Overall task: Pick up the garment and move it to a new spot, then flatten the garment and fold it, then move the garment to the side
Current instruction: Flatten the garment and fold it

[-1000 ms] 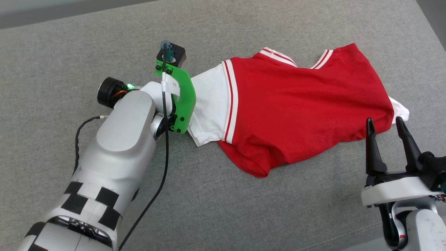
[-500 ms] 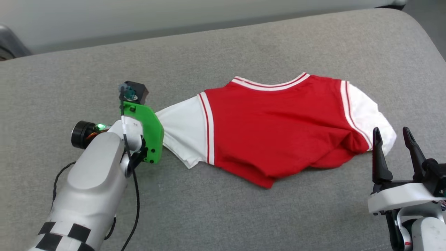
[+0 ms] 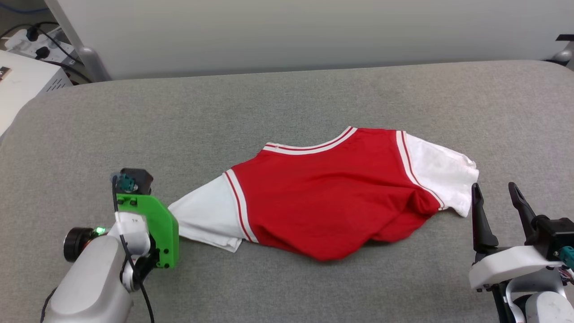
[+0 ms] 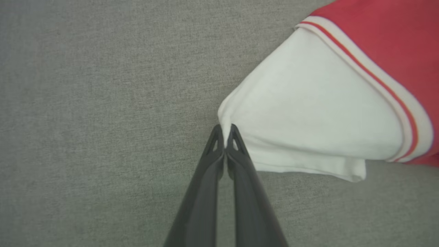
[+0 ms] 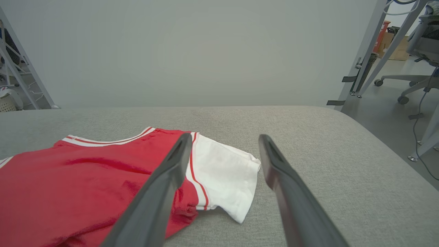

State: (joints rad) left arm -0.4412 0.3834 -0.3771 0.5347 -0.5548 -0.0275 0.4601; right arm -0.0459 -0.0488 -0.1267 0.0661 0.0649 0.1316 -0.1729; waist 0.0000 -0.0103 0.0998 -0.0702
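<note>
The garment (image 3: 332,202), a red jersey with white sleeves and striped trim, lies print-down across the middle of the grey cushioned surface (image 3: 287,98). Its left sleeve (image 4: 308,113) is drawn out to a point. My left gripper (image 4: 224,129) is shut on that sleeve's tip, low over the cushion; in the head view its green wrist mount (image 3: 152,229) covers the fingers. My right gripper (image 3: 495,197) stands open just right of the other white sleeve (image 5: 226,171), clear of the cloth, with nothing between its fingers (image 5: 178,154).
A pale wall runs behind the cushion's far edge. A white box with plugs and cables (image 3: 27,54) sits at the far left. Past the cushion's right edge are metal frame legs (image 5: 370,55) and an office chair (image 5: 418,68). Bare cushion surrounds the jersey.
The head camera has tilted up, bringing the wall into view. The left gripper has pulled the sleeve leftward, and the jersey has swung and spread so its right sleeve lies out flat. The right gripper stays open.
</note>
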